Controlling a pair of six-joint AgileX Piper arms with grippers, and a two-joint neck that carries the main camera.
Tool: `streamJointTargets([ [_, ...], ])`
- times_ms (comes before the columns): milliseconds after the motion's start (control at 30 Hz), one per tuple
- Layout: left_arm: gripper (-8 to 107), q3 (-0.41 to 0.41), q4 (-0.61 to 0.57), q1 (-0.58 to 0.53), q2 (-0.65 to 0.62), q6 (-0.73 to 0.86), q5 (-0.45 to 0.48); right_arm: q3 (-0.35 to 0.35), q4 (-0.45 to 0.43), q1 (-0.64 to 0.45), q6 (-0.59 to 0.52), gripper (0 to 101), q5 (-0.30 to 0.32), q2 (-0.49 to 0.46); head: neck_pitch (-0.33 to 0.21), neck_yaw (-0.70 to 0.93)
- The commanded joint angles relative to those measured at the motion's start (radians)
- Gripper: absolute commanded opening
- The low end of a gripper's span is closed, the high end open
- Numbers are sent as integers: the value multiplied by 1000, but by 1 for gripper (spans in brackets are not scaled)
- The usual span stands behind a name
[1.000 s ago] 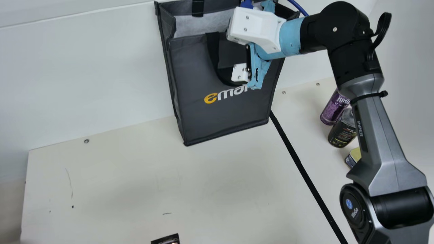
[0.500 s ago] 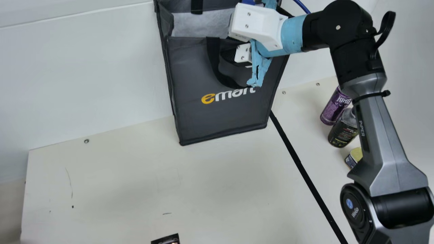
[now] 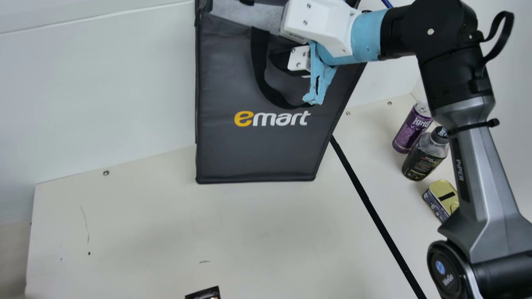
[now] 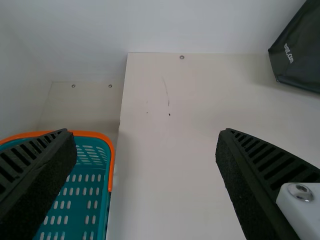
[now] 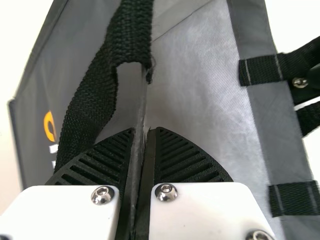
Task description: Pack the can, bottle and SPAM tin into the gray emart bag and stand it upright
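While one bag (image 3: 257, 153) is pinched, one can (image 3: 409, 131) stands.

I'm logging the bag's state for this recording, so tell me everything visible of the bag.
The bag is dark gray, smooth and synthetic-looking, with orange and white lettering, black woven handles and a pale lining. Open-topped and roughly upright, it is by the back wall. The right gripper pinches its front panel. Whether its base rests on the table is unclear.
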Motion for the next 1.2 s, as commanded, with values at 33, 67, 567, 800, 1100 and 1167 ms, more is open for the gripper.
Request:
streamJointTargets([
  [33,90,0,0,0,0,0,0,13,-4,7,5,0,-2,-26,-23,-1],
  [67,90,0,0,0,0,0,0,18,-6,9,7,0,-2,-36,-23,-1],
  [567,90,0,0,0,0,0,0,123,-26,52,29,0,-2,-195,-23,-1],
  [800,90,0,0,0,0,0,0,182,-34,73,37,0,-2,-269,-23,-1],
  [1100,90,0,0,0,0,0,0,262,-47,105,51,0,-2,-357,-23,-1],
  [1167,90,0,0,0,0,0,0,280,-51,113,54,0,-2,-374,-23,-1],
])
